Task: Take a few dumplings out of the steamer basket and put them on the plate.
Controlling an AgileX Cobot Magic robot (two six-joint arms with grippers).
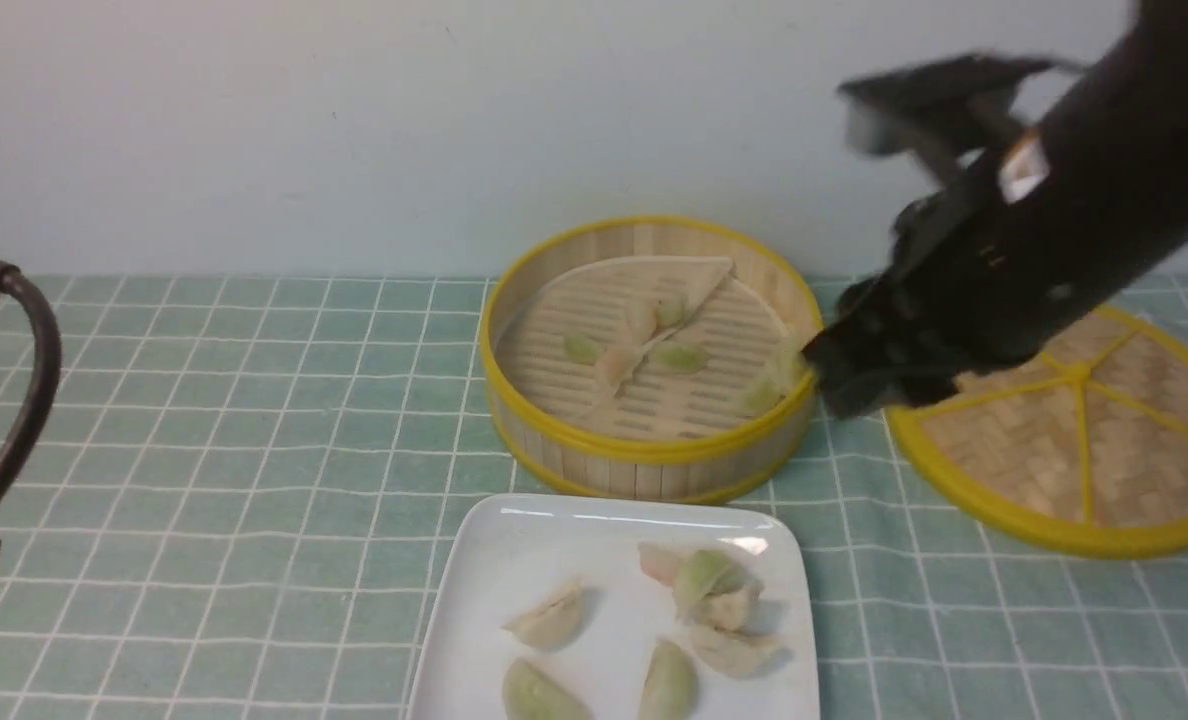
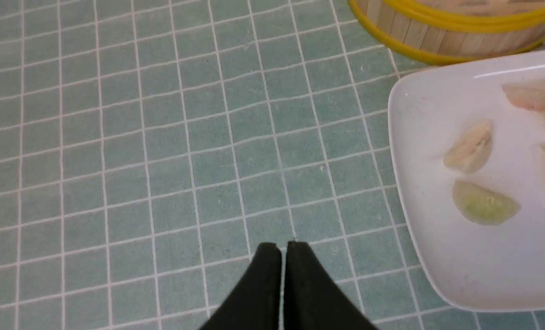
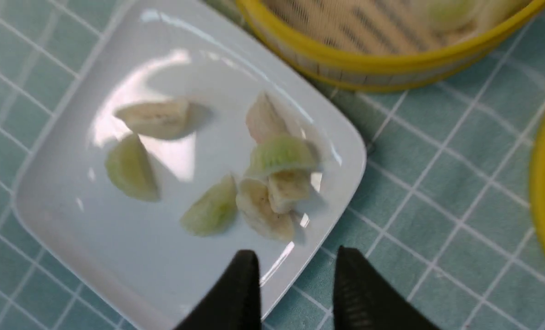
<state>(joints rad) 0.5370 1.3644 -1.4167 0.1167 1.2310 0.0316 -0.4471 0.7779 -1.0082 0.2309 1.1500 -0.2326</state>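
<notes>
Several dumplings (image 1: 554,618) are seen lying on the plate (image 1: 514,560); others lie in the steamer basket (image 1: 644,455), which is set just behind the plate on the table (image 1: 204,450). The right tool (image 3: 295,261) is held beyond the plate's far right corner, parted and empty. The left tool (image 2: 284,247) is held left of the plate, closed on nothing.

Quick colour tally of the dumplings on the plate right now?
On the plate:
green dumplings: 3
beige dumplings: 3
pinkish dumpling: 1
Total: 7, though four of them overlap in a pile.
</notes>
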